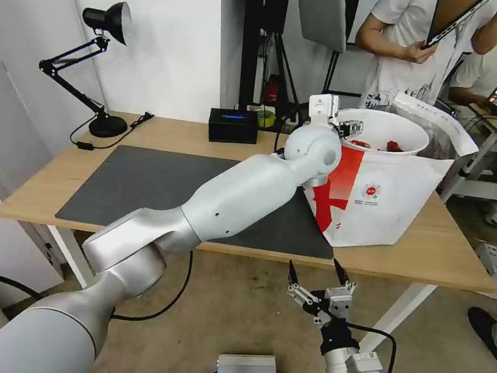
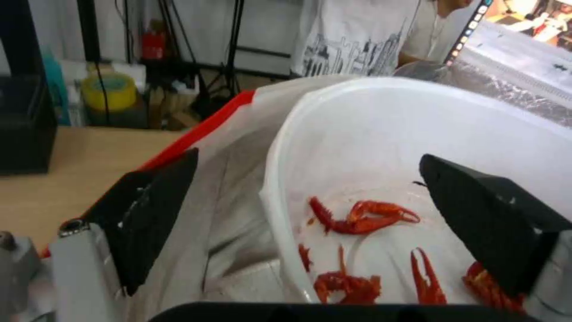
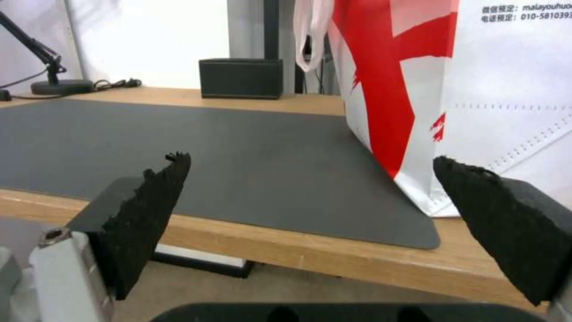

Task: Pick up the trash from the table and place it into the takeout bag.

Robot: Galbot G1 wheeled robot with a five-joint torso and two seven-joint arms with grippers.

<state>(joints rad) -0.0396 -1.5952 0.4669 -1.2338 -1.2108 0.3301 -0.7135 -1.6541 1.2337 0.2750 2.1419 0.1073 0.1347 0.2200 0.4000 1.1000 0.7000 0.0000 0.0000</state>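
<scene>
The white bowl [image 1: 390, 131] with red scraps [image 2: 360, 218] sits in the top of the takeout bag [image 1: 375, 204], with its rim at the bag's mouth. The bag stands on the counter [image 1: 165, 134], at its right end, partly on the dark mat [image 1: 161, 184].

The left gripper [image 1: 348, 127] is at the bowl's near rim, above the bag. Its fingers are spread wide and hold nothing; in the left wrist view the bowl's rim lies between them, and no touch can be seen.

This looks like the very end of the dropping-off step. I see no other trash on the mat. The next move calls for lifting the left arm straight up, so it does not catch the bowl or tip the bag.

The right gripper [image 1: 316, 278] waits low by the counter's front edge, fingers spread and empty.
</scene>
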